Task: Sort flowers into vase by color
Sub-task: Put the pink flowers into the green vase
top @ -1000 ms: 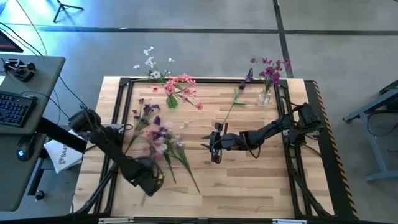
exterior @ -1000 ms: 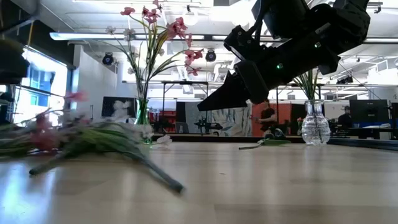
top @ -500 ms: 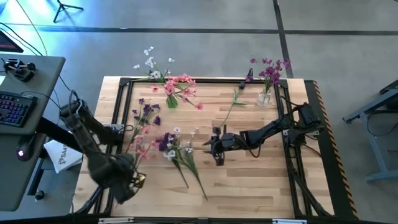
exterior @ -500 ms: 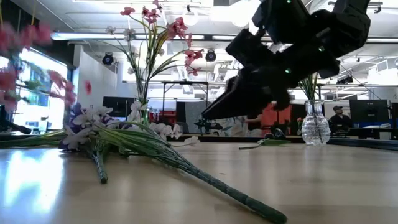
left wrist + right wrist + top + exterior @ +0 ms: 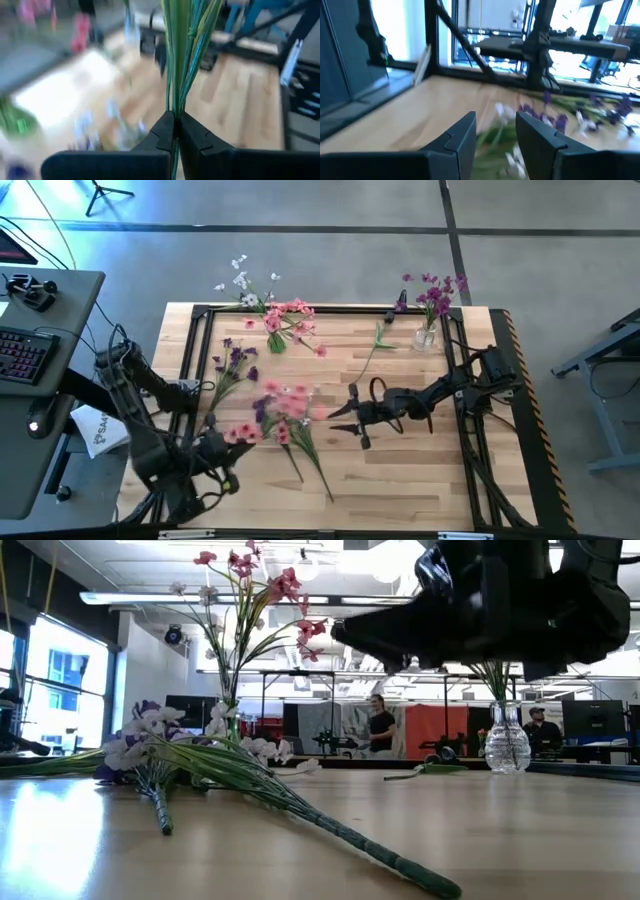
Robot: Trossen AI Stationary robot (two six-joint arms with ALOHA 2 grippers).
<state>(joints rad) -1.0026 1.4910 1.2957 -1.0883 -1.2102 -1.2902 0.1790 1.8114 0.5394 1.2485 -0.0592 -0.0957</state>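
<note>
My left gripper point(image 5: 218, 448), near the table's near-left corner, is shut on a pink sprig point(image 5: 285, 405); its blossoms hang blurred over the pile. White and purple sprigs point(image 5: 290, 432) lie flat mid-table, seen in the low view as a pile point(image 5: 150, 752) with long stems point(image 5: 330, 830). More purple sprigs point(image 5: 235, 363) lie to their left. My right gripper point(image 5: 343, 416) is open, held level above the table just right of the pile. A vase with pink and white flowers point(image 5: 276, 340) and a vase with purple flowers point(image 5: 427, 335) stand by the far edge. My left gripper pinches the pink sprig's bundle of thin green stems point(image 5: 176, 102) between its two shut fingers point(image 5: 162, 131). The fingers lie across the stems. The sprig is lifted clear of the table and runs out from the fingers toward the table's middle.
A single green stem point(image 5: 374, 348) lies between the two vases. A black frame point(image 5: 200, 320) rims the table. To the table's left stands a desk with a keyboard point(image 5: 20, 355). People show in the room beyond the far edge point(image 5: 380, 730). Bare wood lies along the near edge point(image 5: 400, 480).
My left gripper has risen, drawing the pink sprig up out of the pile and lifting it clear, then turned so that the blossoms point toward the table's middle. The remaining sprigs shifted and settled. My right gripper has tipped up from slanting down to level.
</note>
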